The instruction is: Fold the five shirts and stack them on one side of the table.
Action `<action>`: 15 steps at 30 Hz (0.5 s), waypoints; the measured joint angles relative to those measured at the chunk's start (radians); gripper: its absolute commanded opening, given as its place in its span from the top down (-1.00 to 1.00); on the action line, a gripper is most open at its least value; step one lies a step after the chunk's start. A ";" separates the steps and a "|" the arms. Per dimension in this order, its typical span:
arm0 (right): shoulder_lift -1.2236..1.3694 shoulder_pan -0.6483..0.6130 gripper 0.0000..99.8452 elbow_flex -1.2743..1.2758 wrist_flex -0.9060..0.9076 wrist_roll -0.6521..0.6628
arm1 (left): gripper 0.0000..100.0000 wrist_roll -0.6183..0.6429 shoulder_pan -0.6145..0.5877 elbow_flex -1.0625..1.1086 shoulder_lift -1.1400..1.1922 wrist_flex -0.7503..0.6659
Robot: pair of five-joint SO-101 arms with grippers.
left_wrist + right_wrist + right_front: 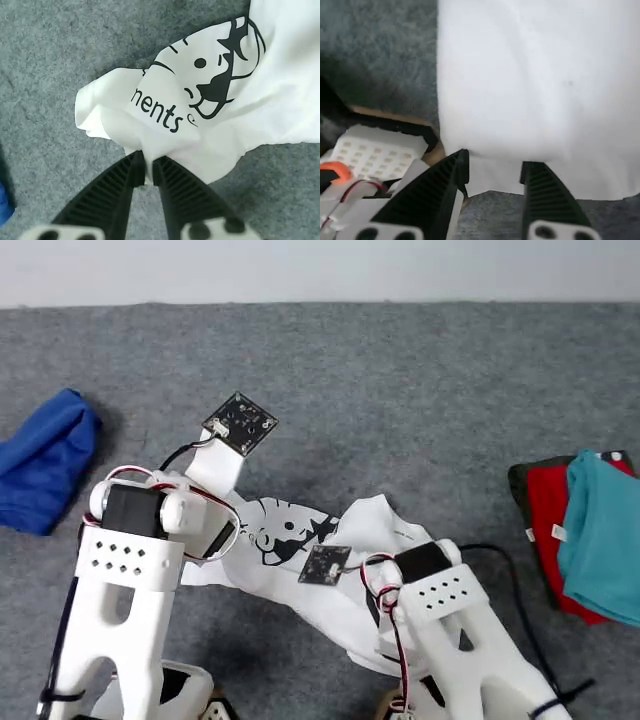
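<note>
Bunching softly, white shirt (260, 100) sits in left gripper (148, 167).

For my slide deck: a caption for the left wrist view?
Left gripper pinches a fold of the white printed shirt on the grey table.

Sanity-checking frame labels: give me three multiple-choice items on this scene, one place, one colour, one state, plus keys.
1. Where is the blue shirt relative to the stack? A) on it B) across the table from it C) hanging from a claw
2. Colour of the stack's top shirt? A) teal B) red C) white
3. Left claw state? A) wide open B) shut on the white shirt C) gripping the blue shirt
Key: 1B, opposite table edges. 2A, teal shirt overlies red shirt. 3B, its edge sits pinched in that claw.
</note>
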 measured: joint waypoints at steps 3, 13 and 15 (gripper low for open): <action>0.000 -0.002 0.68 0.021 -0.020 0.043 | 0.97 0.000 0.000 0.000 0.000 0.000; 0.000 -0.002 0.97 0.097 -0.215 0.057 | 0.97 0.002 0.008 0.029 0.000 -0.009; 0.000 -0.002 0.98 0.097 -0.256 0.057 | 0.97 0.000 0.009 0.029 0.000 -0.009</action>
